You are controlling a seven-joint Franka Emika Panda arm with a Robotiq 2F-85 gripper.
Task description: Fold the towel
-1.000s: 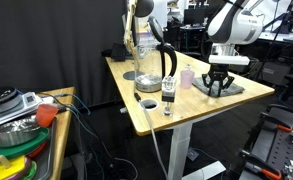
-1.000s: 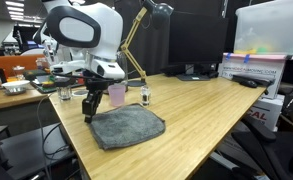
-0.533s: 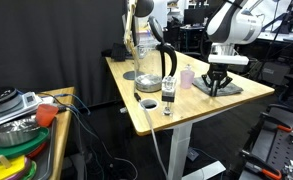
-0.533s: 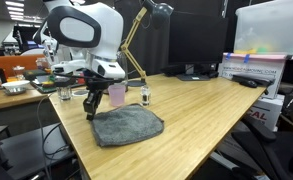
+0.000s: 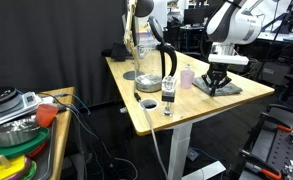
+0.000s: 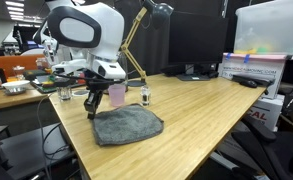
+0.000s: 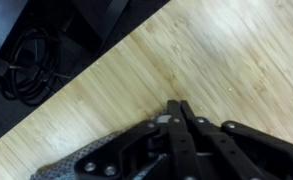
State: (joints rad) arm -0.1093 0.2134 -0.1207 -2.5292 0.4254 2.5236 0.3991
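Note:
The towel (image 6: 128, 125) is a grey-green cloth lying flat on the wooden table, near the table's edge in both exterior views (image 5: 232, 88). My gripper (image 6: 92, 111) points down at the towel's corner next to that edge. In the wrist view its fingers (image 7: 176, 104) are pressed together, with grey cloth (image 7: 61, 170) showing beside and under them. The gripper is shut on the towel's corner. The pinched spot itself is mostly hidden by the fingers.
A pink cup (image 6: 116, 94) and a small bottle (image 6: 144, 96) stand just behind the towel. A jar (image 5: 168, 93) and a glass kettle with a black handle sit further along the table. The table's edge (image 7: 76, 85) runs close to the gripper, with cables on the floor below.
The jaws have closed from partly open to shut at the towel's corner. The cloth's edge there has bunched slightly. The arm has barely moved.

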